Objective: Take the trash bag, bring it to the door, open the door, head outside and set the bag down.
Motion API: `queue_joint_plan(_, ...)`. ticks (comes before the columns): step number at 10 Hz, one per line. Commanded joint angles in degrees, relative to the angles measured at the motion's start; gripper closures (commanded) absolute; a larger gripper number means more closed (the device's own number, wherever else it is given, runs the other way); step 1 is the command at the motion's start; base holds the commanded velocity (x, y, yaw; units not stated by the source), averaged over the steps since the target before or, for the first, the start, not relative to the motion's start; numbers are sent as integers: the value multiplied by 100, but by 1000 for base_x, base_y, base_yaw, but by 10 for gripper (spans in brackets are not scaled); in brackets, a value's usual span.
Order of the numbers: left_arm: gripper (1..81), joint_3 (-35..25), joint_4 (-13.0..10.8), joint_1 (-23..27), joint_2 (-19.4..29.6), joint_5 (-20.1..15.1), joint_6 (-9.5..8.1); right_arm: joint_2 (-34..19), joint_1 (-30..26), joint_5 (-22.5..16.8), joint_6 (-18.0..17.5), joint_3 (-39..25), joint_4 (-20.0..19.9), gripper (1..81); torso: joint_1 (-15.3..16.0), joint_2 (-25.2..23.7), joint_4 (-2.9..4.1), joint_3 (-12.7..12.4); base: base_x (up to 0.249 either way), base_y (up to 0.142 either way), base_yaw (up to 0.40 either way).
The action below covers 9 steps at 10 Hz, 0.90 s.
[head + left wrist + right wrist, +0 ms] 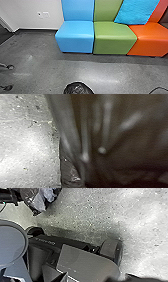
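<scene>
Crowding the left wrist, the bag is probably hanging for carrying; whether either gripper is clasping it, I cannot tell. It is showing near, ahead of the base, likely for easier driving; seats are standing far.

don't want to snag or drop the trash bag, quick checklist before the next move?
1. Bag near the robot: ok, low in the head view
2. Bag clear of the floor: cannot tell
3. Left tool's grip on the bag: cannot tell
4. Way straight ahead free: not ok, blue seat, green seat and orange seat stand there
5. Left side free: not ok, dark furniture feet at the picture's edge
</scene>
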<state>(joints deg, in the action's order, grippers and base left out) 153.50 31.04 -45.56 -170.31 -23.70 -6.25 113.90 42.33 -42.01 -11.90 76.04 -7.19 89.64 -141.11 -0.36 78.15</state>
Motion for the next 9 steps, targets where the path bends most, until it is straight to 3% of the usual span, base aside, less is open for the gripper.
queue_joint_plan(1,811,-505,51,464,278,-522,-16,13,53,60,56,146,-37,10,-358,555,0,0,0,0,0)
queue_joint_plan(3,811,-751,52,464,383,-513,-16,241,369,333,56,277,138,10,-618,971,0,2,0,0,0)
queue_joint_plan(9,811,-1340,-19,438,735,-539,10,1023,1143,835,65,1235,245,10,-1338,2109,0,-1092,0,0,0)
